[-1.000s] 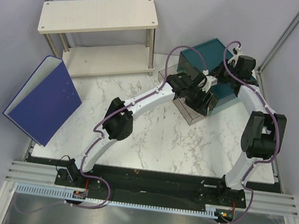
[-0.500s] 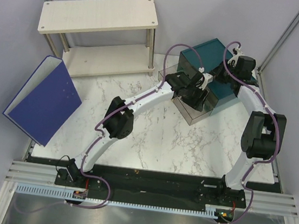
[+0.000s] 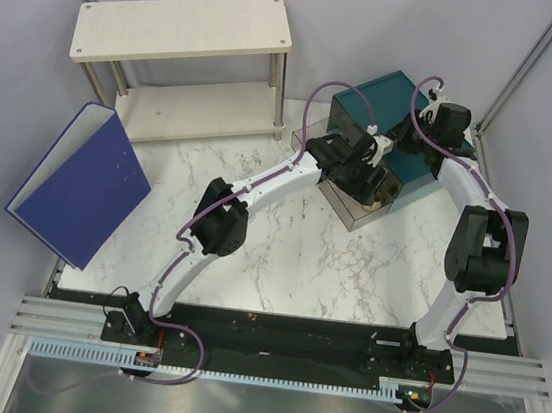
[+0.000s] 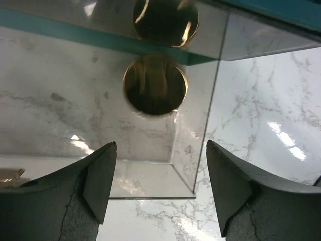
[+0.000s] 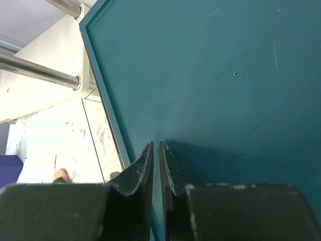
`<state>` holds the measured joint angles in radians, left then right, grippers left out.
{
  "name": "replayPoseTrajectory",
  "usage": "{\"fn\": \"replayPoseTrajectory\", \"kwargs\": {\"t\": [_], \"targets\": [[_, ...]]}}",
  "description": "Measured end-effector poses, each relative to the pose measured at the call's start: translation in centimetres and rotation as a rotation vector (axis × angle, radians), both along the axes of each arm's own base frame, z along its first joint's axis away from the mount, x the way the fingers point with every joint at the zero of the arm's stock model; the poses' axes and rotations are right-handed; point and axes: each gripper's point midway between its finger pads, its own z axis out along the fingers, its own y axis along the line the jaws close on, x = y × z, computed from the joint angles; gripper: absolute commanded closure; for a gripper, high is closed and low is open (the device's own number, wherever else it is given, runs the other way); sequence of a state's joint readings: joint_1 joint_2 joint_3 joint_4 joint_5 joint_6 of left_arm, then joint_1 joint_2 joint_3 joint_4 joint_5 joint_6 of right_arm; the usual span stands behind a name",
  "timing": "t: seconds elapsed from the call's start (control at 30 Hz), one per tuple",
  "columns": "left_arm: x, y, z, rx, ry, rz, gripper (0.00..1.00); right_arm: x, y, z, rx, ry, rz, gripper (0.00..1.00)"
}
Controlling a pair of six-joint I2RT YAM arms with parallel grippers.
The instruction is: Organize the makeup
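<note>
"Down in the clear drawer (image 4: 193, 150), what was that shiny round thing?" asked Ben.

"It was the gold-rimmed round tin (image 4: 155, 84)," said Ana. "It lay flat on the drawer floor, at the near right end, close to the teal drawer box (image 3: 375, 98). The drawer wall behind it showed a second tin, but that was only a mirror picture."

"Would it be hard to pick up?"

"I think it was small, light and hard, not squishy. Its smooth rim looked slippery, and so did the drawer floor, so it could slide away. I would pinch it across its round edge, one side each way, and not squeeze too much."

"Was the left gripper (image 4: 160, 168) ready?"

"It was wide apart and held nothing. It hung over the drawer, on the near side of the tin, not touching it. The left arm reached from its near left base across the marble table (image 3: 250, 254), and its wrist tipped down over the drawer."

"And the right gripper (image 5: 155, 150)?"

"It was almost pressed together, with only a thin slit, and I saw nothing in it. Its tips looked to rest at an edge of the box's teal top. The right arm stood tall on the right and bent over to reach the far box."
</note>
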<state>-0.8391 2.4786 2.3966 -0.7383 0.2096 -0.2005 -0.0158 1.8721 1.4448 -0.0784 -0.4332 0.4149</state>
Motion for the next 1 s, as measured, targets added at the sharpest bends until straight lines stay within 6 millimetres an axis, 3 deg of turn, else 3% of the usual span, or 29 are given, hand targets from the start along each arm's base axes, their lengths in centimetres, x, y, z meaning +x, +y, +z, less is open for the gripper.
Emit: {"fn": "replayPoseTrajectory", "kwargs": {"t": [0.13,0.23,0.43,0.47,0.57,0.6,0.67,0.7,0.73,1.0], "targets": [[0.6,2.2,0.3,0.054,-0.047,0.036,0.18,0.0,0.0,0.0,0.000,0.000,0.000,0.82],[0.3,5.8,1.3,0.102,-0.048,0.083,0.18,0.0,0.0,0.0,0.000,-0.001,0.001,0.82],[1.5,19.0,3.3,0.168,-0.016,0.309,0.23,-0.1,0.1,0.0,0.000,0.000,0.001,0.82],[1.9,21.8,2.9,0.185,0.000,0.367,0.24,-0.1,0.1,0.0,0.000,0.000,0.001,0.82],[2.8,27.6,0.9,0.238,0.051,0.495,0.31,-0.1,0.1,0.0,0.000,0.000,0.001,0.82],[2.7,28.7,0.1,0.258,0.070,0.521,0.39,-0.1,0.1,0.0,0.000,0.000,0.001,0.82],[2.2,29.7,-1.4,0.291,0.112,0.538,0.50,-0.1,0.1,0.0,0.000,0.000,0.001,0.82],[1.9,29.8,-1.9,0.303,0.131,0.541,0.64,-0.1,0.1,0.0,0.000,0.000,0.001,0.82],[1.7,29.7,-2.4,0.309,0.144,0.540,0.66,-0.1,0.1,0.0,0.001,0.000,0.002,0.82],[0.6,29.6,-5.3,0.359,0.234,0.559,0.61,-0.1,0.1,0.0,0.001,0.001,0.003,0.82]]}}
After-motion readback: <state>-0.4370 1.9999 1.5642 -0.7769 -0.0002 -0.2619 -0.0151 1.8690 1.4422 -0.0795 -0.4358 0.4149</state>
